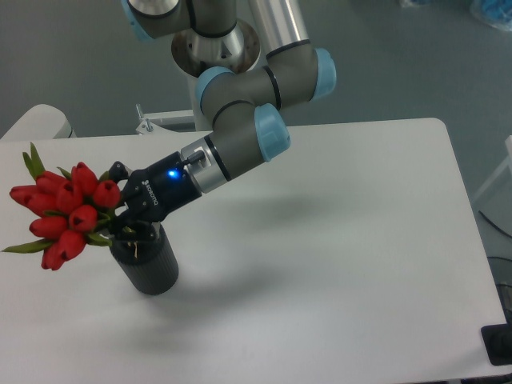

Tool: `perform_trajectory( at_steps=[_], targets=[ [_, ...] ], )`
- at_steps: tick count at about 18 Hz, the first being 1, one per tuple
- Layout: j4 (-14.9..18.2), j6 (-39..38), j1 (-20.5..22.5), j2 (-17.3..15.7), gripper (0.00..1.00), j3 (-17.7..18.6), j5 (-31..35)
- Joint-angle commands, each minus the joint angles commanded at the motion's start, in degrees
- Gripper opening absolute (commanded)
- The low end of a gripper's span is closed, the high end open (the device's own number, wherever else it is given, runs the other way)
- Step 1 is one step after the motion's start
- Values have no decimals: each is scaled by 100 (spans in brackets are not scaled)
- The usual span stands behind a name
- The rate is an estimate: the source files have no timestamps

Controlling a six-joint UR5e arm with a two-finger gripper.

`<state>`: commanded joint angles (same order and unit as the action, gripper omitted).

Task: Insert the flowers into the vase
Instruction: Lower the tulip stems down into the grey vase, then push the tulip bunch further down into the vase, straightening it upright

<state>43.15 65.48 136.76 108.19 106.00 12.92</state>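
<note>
One bunch of flowers (66, 212), roughly nine red buds, sticks out at nine o'clock from the one gripper (120, 218), whose fingers pinch its stems. One vase (148, 260) stands on the table (336, 240) just below the fingers, at six o'clock.

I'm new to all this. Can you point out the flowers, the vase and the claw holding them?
flowers (68, 212): fixed camera, on the red buds.
vase (152, 268): fixed camera, on its ribbed side.
gripper (120, 214): fixed camera, between its fingertips at the stems.
</note>
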Motion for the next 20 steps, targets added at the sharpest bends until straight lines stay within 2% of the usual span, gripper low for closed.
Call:
perform_trajectory(
  at_steps=[14, 20],
  targets=[
    [-9, 554, 53, -17, 18, 483, -9],
    [-9, 554, 53, 18, 19, 483, -9]
  ],
)
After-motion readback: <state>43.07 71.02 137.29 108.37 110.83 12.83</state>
